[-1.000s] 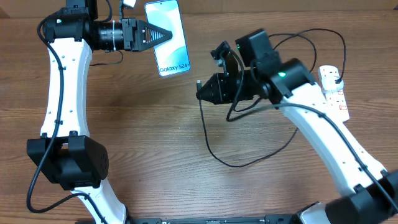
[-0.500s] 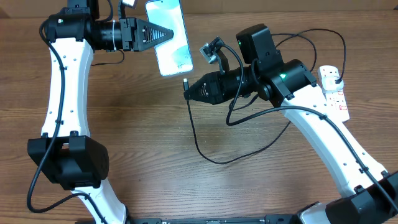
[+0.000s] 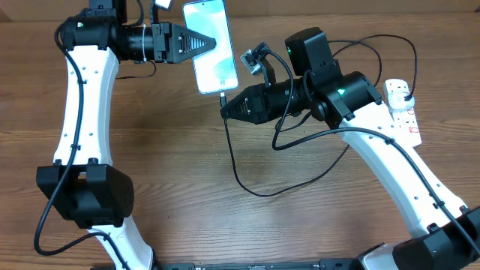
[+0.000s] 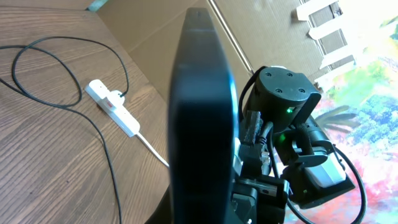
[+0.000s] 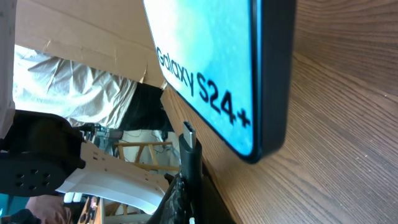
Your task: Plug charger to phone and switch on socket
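Observation:
My left gripper (image 3: 212, 41) is shut on the phone (image 3: 216, 45), holding it lifted at the back of the table, light-blue screen up; the left wrist view shows its dark edge (image 4: 202, 118). My right gripper (image 3: 225, 109) is shut on the charger's connector end (image 3: 223, 97), whose tip sits just below the phone's bottom edge, a small gap apart. In the right wrist view the connector (image 5: 189, 142) stands beside the "Galaxy S24+" screen (image 5: 211, 68). The black cable (image 3: 259, 191) loops over the table toward the white socket (image 3: 401, 105), with red switches, at the right edge.
The socket also shows in the left wrist view (image 4: 112, 106) with its white cord running off the table edge. Cable loops lie on the wooden table between the arms and behind the right arm (image 3: 390, 41).
The left gripper has carried the phone rightward. The right gripper has moved left and up with the connector, closing on the phone's bottom edge.

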